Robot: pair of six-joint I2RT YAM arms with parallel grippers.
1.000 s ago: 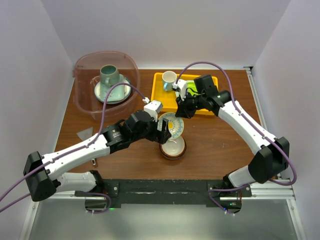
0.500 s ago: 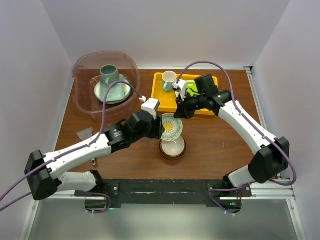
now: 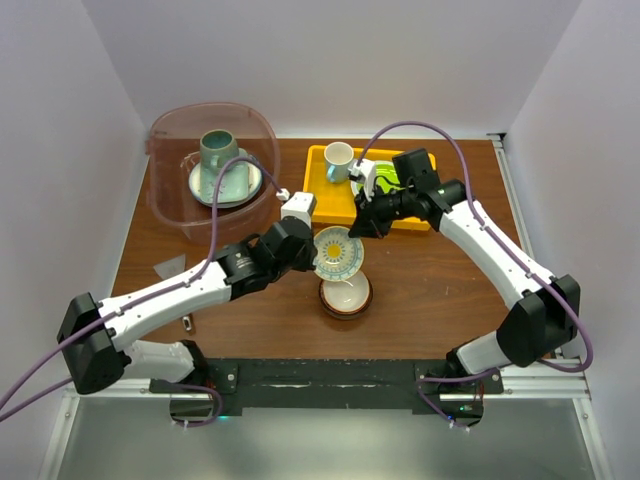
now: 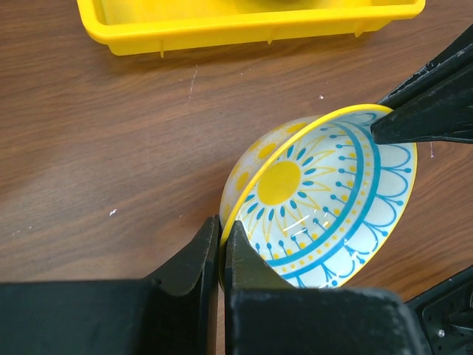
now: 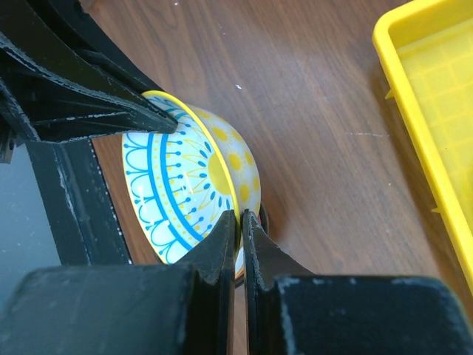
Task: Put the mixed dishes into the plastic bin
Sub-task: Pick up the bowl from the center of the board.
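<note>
The brown wooden table (image 3: 440,290) filled the middle of the top view, with both arms reaching in from the lower edge to meet near its centre. The plastic bin (image 3: 170,205), a translucent pinkish tub, stood in the upper left of that view, well apart from the grippers. Inside it a pale plate (image 3: 205,185) lay flat with the teal mug (image 3: 218,150) upright on it. To the right of the bin, along the table's upper edge, sat the yellow tray (image 3: 318,180), which also showed across the top of the left wrist view (image 4: 244,22) and at the right edge of the right wrist view (image 5: 436,111). A small white cup (image 3: 338,158) stood in the tray's left end. Near the picture's centre the patterned bowl (image 3: 338,254), white with blue lines and a yellow sun, was tipped on edge. The left gripper (image 3: 318,252) was clenched on the bowl's yellow rim, its two fingers pinching the rim at the lower left of the left wrist view (image 4: 222,229). The right gripper (image 3: 358,228) was clamped on the opposite side of the same rim, as the right wrist view (image 5: 239,222) showed. The bowl (image 4: 325,207) was held clear of the wood. Just below it in the top view sat a brown bowl (image 3: 346,297), upright on the table. A grey spatula (image 3: 170,268) lay near the table's left edge.
</note>
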